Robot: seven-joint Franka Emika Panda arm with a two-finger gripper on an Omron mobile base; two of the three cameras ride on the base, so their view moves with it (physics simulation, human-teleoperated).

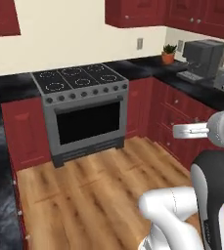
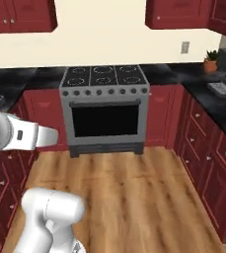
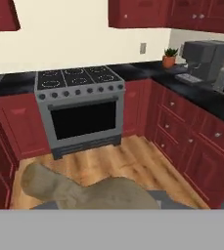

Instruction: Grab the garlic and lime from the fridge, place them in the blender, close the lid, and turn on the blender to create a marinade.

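Garlic [image 3: 84, 191], tan and lumpy, sits gripped at the gripper [image 3: 103, 205], facing a grey stove [image 3: 79, 110] between red cabinets [image 3: 191, 141].

The white arm [image 1: 182, 215] rises from the lower right of the left base view — a thick white link low down, then a dark-banded joint [image 1: 212, 195] bending upward. Above it, a rounded white segment [image 1: 221, 128] sticks out to the left at mid height. In the right base view the same segment [image 2: 23, 134] points right — level, roughly horizontal.
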